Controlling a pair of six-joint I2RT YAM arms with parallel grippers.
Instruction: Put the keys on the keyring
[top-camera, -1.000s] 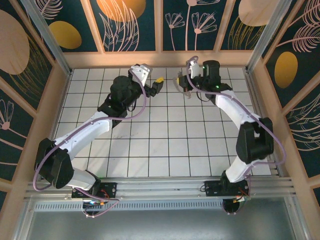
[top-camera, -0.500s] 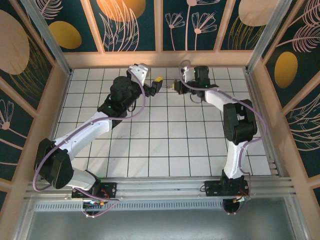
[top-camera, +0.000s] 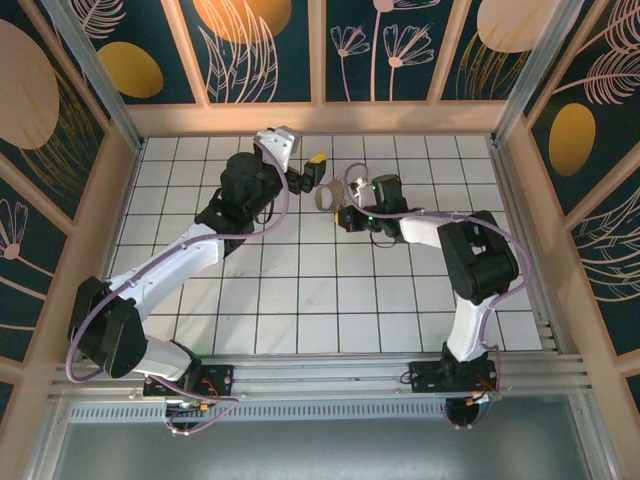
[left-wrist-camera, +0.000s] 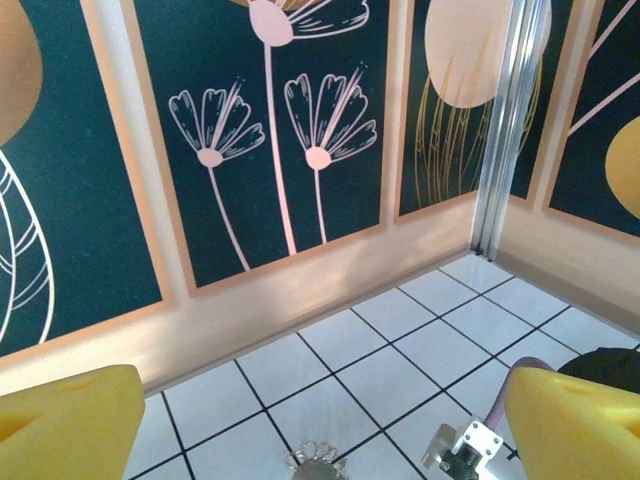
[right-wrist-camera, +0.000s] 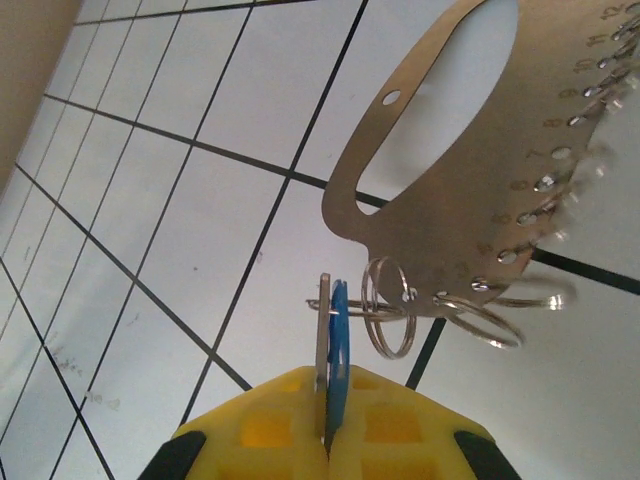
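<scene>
My right gripper (right-wrist-camera: 328, 432) is shut on the keys, two thin keys, one silver and one blue, held edge-on between the yellow pads. The keyring (right-wrist-camera: 440, 190), a silvery plate with a D-shaped cut-out and a row of small wire rings, hangs just beyond the keys, and one thin ring crosses the keys' heads. From above, the keyring (top-camera: 325, 196) lies between the right gripper (top-camera: 345, 216) and the left gripper (top-camera: 316, 168). The left gripper (left-wrist-camera: 320, 405) is open wide, its yellow fingers (left-wrist-camera: 70, 420) apart, with the keyring's ringed edge (left-wrist-camera: 318, 460) low between them.
The white tiled floor (top-camera: 300, 290) is fenced by wooden walls with dark flower panels (left-wrist-camera: 270, 130). A metal corner post (left-wrist-camera: 505, 120) stands at the back right. The right arm's wrist bracket (left-wrist-camera: 465, 448) juts in close beside the left gripper's right finger.
The right arm has swung from the back of the table leftward and nearer, carrying the keys and keyring to just below the left gripper. The left arm has barely moved.
</scene>
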